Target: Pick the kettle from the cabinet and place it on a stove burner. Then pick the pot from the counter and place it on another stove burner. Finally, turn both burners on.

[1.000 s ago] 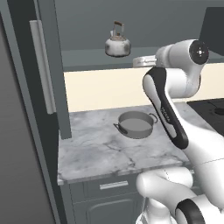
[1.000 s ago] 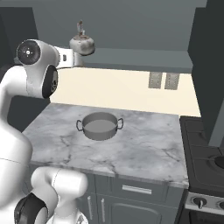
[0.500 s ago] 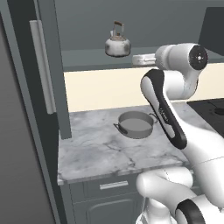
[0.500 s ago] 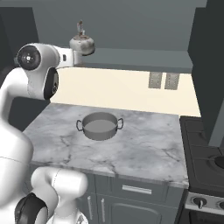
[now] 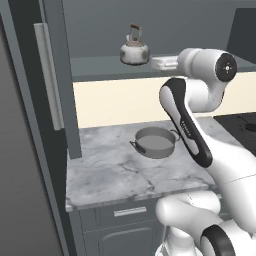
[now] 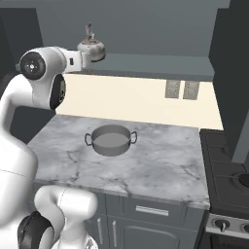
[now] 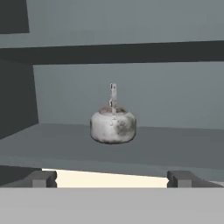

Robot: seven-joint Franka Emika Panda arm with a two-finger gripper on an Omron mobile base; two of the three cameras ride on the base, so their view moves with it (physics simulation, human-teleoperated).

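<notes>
Nothing was done yet: the kettle (image 7: 113, 126) stood on the cabinet (image 5: 52, 100) shelf ahead of the gripper (image 7: 112, 178), its jaws wide and empty, and the pot (image 6: 112, 140) sat on the counter (image 6: 160, 170).

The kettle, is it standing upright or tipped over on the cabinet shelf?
Upright. The kettle sits level on the cabinet shelf, its handle rising straight up from the top.

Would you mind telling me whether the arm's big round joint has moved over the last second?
Yes. In the left base view the joint has dropped slightly, from just above the level of the cabinet shelf to about level with it.
</notes>
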